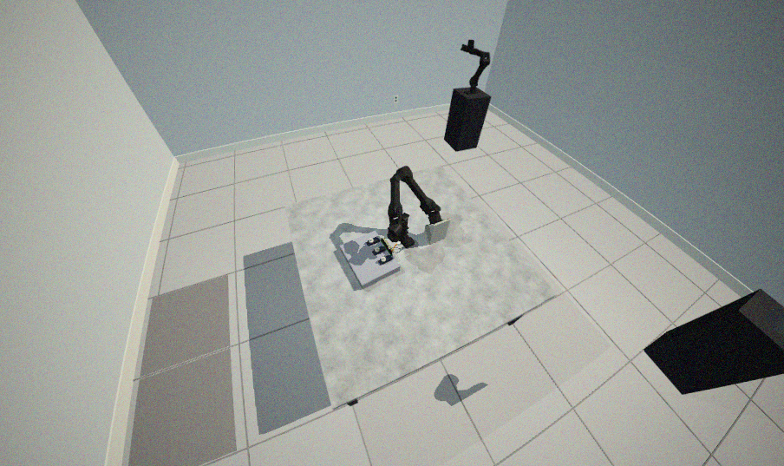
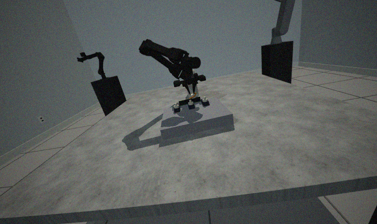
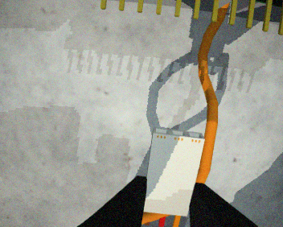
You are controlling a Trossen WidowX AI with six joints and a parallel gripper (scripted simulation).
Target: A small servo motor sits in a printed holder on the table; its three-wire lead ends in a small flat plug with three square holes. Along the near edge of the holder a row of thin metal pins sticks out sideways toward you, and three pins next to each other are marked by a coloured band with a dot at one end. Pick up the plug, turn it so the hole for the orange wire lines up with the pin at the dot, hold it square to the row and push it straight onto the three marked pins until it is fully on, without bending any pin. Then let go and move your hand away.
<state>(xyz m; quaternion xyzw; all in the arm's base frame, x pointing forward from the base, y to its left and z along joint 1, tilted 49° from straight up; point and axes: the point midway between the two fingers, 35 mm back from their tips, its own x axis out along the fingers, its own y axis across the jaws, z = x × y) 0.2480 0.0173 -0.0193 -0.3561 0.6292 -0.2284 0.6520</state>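
Observation:
My gripper [image 3: 168,189] [image 2: 192,94] is shut on the white plug [image 3: 175,173], with a black finger on each side. The plug's socket end faces the row of yellow pins [image 3: 177,9] at the top of the wrist view, with a wide gap between them. Its front edge runs roughly parallel to the row. The orange wire [image 3: 212,113] passes along the plug's right side up toward the pins. Red and orange wires show behind the plug. The lilac holder [image 1: 369,275] [image 2: 219,114] carries a dark pin strip [image 2: 196,99]. The coloured band and dot are not visible.
Three servos with white tops stand on the holder, including the right one [image 2: 205,100]. The arm's pale mount [image 1: 438,230] stands on the marbled table [image 1: 440,316] [image 2: 250,154], behind the gripper in the exterior view. Shadows cross the holder and table.

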